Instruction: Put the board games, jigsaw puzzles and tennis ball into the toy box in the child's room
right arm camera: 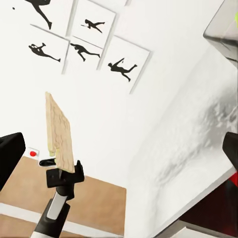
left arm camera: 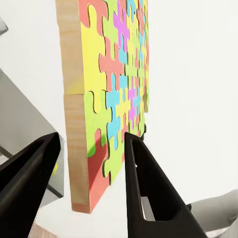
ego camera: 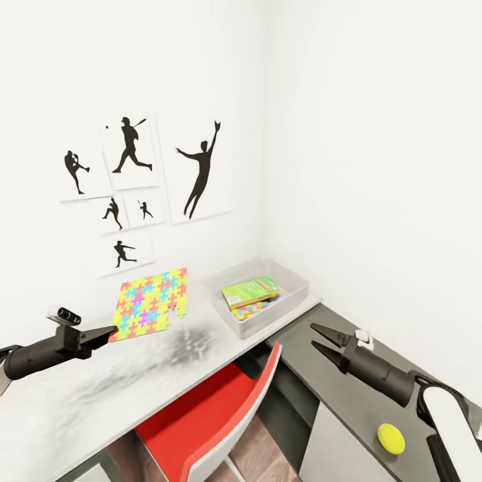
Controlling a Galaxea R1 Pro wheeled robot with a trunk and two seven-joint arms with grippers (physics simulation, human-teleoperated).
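Left gripper (ego camera: 112,329) clamped on something thin, lifted; right gripper (ego camera: 318,339) forward, jaws spread.

Matt black plastic-looking fingers on the left gripper (left arm camera: 91,163), and between them the thin multicoloured jigsaw puzzle (ego camera: 150,302), its top smooth and flat in colour, its edge and backing pale bare wood with visible grain. Beneath the puzzle, the long pale grey-white table (ego camera: 100,395) looks smooth, mottled with dark smudgy reflections. Right of the puzzle, the shallow pale grey toy box (ego camera: 298,294) reads as matt plastic. Below the table, a glossy red chair (ego camera: 201,415).
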